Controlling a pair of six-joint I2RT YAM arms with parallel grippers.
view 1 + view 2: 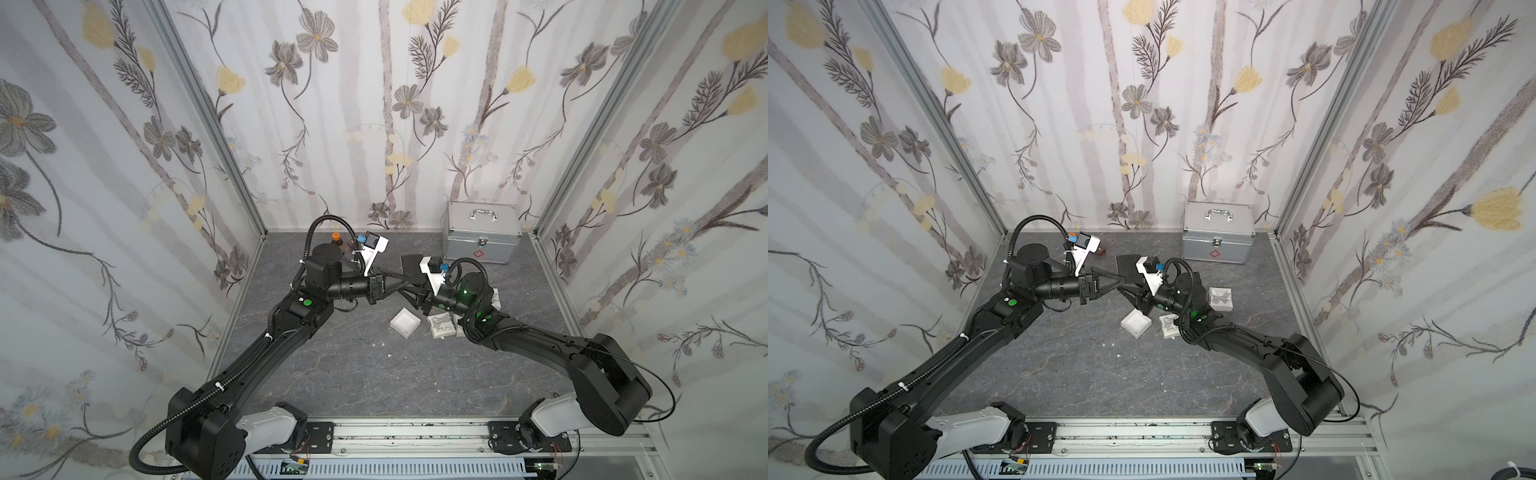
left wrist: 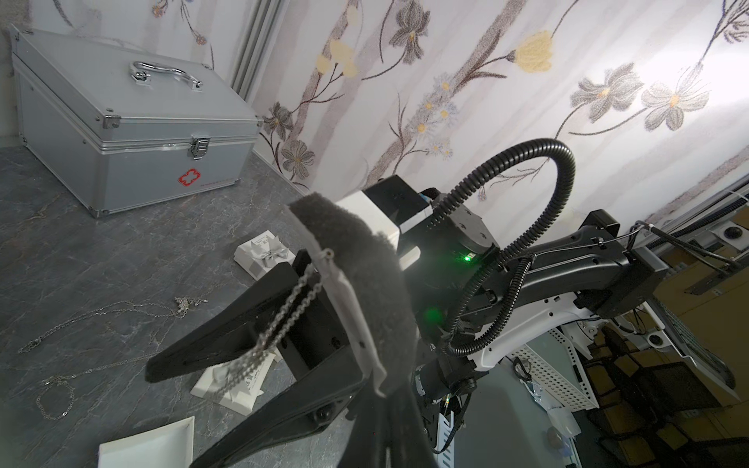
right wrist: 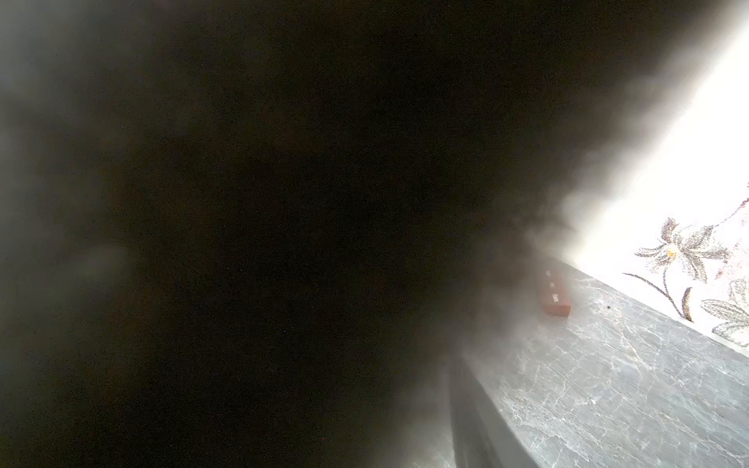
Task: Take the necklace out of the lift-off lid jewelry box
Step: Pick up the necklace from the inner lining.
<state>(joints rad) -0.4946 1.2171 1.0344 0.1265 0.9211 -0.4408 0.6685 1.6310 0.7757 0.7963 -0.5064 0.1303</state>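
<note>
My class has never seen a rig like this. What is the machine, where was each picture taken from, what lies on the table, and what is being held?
Two black robot arms reach over a grey table, each ending in a two-fingered gripper. Two pictures look down on the whole scene; the other two come from cameras on the arms' wrists. The right wrist view is almost wholly blocked by something dark. On the table lie a silver case, small white boxes and loose chains. The left gripper is shut on a grey pad, and the necklace hangs from its edge. In the left wrist view the right gripper is open, and the chain appears to hang between its fingers, not yet gripped.
</note>
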